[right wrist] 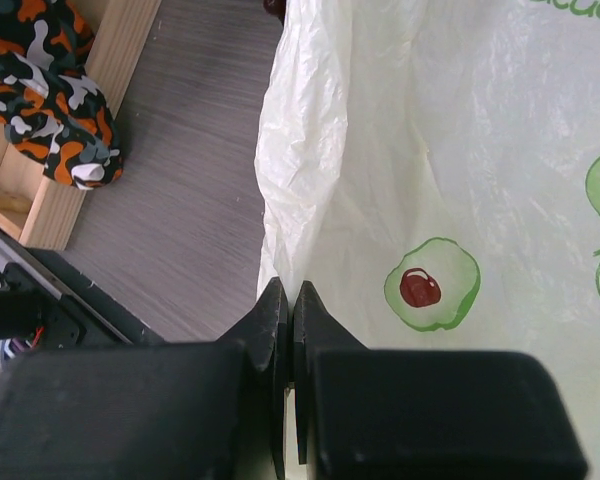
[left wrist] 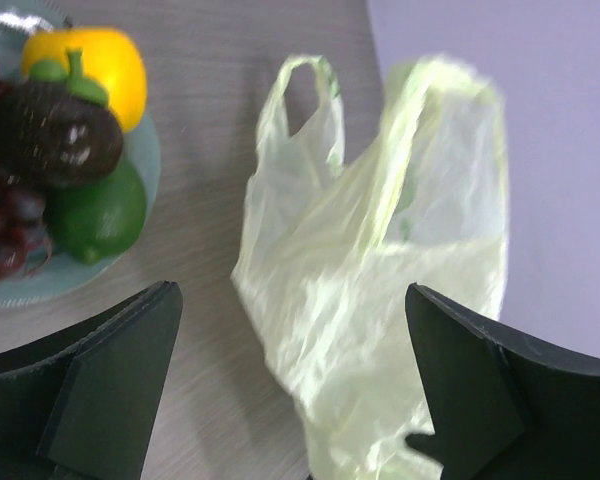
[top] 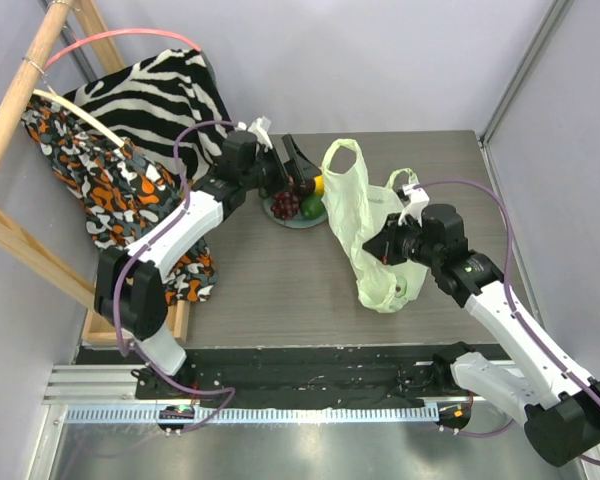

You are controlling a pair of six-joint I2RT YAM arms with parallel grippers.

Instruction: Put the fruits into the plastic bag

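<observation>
Currently your right gripper [right wrist: 288,300] pinches the plastic bag [top: 368,220] at its side edge. The bag is held upright over mid-table, handles pointing up. Your left gripper [left wrist: 295,340] hangs spread. The lemon [left wrist: 95,55], lime [left wrist: 95,215] and grapes [left wrist: 5,225] sit on the plate [left wrist: 150,160] beside the bag.

Robot lab cell, plain grey walls [top: 380,60], aluminium base rail [top: 90,384]

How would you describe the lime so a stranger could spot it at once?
On the table, left of the bag, sits a plate of fruit. The lime lies at the plate's edge nearest the bag, touching the dark round fruit. It is the only smooth, all-green fruit there.
</observation>
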